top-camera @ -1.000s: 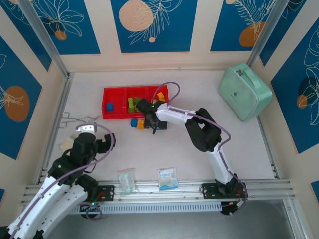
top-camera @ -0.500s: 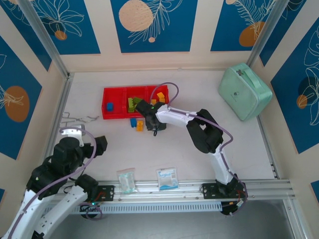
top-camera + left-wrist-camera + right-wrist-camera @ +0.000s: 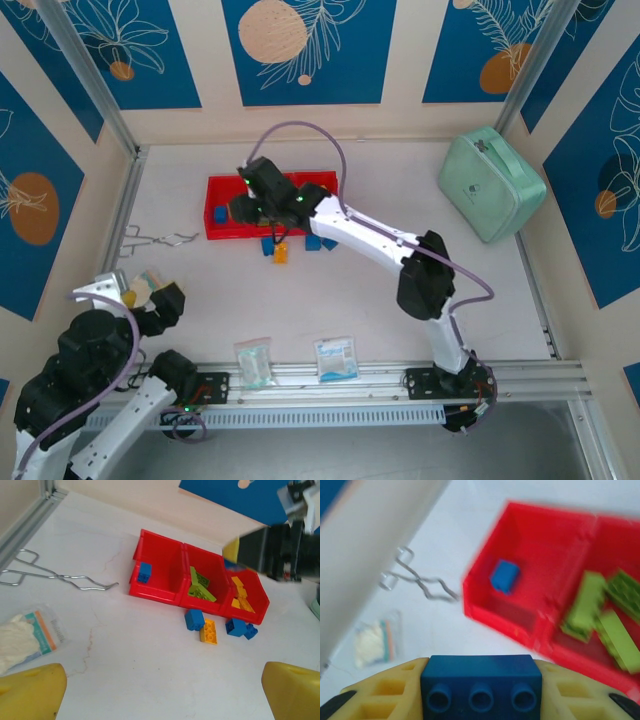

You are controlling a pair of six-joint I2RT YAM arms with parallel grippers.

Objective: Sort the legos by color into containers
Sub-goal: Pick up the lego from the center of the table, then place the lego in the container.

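The yellow ribbed fingers [image 3: 380, 687] of the right gripper [image 3: 481, 676] are clamped on a dark blue studded plastic brick [image 3: 481, 694], held over the left half of the long red plastic three-compartment tray [image 3: 222, 233]. The tray's left compartment holds one small blue brick [image 3: 144, 572], the middle one holds lime green bricks [image 3: 201, 586], and the right one holds orange-yellow bricks [image 3: 241, 596]. On the white table [image 3: 150, 680], just in front of the tray, lie a loose blue brick [image 3: 194, 619], a flat orange-yellow brick [image 3: 208, 631] beside it, and a pair of blue bricks [image 3: 236, 626] touching each other. The left gripper [image 3: 161, 687] hangs over the near left part of the table, well apart from the tray, its fingers spread wide and holding nothing. Thin wire tongs [image 3: 55, 575] lie left of the tray.
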